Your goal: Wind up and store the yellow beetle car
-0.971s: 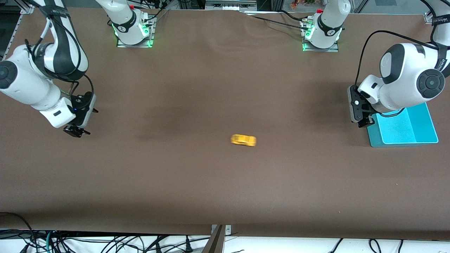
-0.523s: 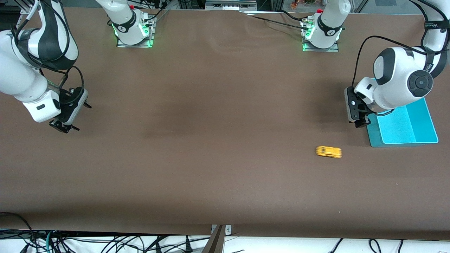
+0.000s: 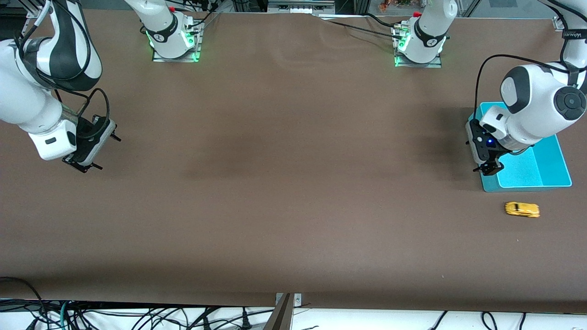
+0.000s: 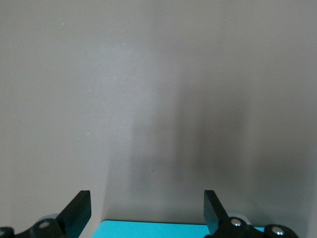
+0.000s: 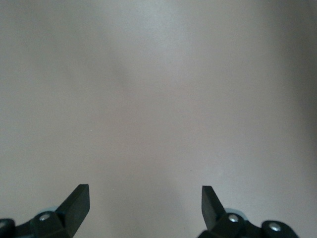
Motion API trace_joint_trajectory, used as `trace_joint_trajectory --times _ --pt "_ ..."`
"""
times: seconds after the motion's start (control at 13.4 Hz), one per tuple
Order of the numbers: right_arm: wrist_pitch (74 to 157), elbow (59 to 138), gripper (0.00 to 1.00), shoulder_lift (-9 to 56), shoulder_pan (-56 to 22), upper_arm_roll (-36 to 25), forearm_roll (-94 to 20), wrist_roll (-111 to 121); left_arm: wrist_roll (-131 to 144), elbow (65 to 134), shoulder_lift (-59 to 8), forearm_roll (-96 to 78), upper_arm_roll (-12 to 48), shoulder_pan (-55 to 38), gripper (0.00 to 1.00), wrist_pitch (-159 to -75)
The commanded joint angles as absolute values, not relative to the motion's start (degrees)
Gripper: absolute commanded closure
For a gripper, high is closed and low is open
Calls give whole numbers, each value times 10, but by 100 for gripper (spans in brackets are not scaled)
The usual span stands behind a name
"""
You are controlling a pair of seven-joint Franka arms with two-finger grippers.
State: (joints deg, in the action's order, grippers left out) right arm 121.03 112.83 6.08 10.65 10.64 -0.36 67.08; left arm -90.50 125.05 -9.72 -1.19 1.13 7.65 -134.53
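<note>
White shells with black joint bands and round dark end caps on both arms. Green glow at each base (image 3: 174, 39), on a metal plate, red button at the 12 o'clock edge. Black cable (image 3: 481, 73) looped over the left arm, with a lettered black strap near its 1 o'clock end. Black left gripper (image 3: 489, 168) with a small blue light on its body. Black right gripper (image 3: 83, 166) with silver screws at the finger roots; wedge-shaped black fingertips (image 5: 75, 201).
</note>
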Motion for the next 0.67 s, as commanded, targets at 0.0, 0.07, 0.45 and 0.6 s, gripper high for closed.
trace_joint_trajectory --times 0.0,0.07,0.45,0.6 --pt "1190 1118 0 49 111 107 -9 629 -918 1224 -134 -11 17 89 0 -1363" --pt "1180 1111 0 49 111 107 -9 614 -918 1223 -134 -11 17 89 0 -1363" --pt "1155 1097 0 46 111 107 -7 560 -922 1168 -144 -6 16 104 0 -1361" --pt "1154 1097 0 36 110 107 -6 524 -922 1149 -147 -6 16 125 0 -1360"
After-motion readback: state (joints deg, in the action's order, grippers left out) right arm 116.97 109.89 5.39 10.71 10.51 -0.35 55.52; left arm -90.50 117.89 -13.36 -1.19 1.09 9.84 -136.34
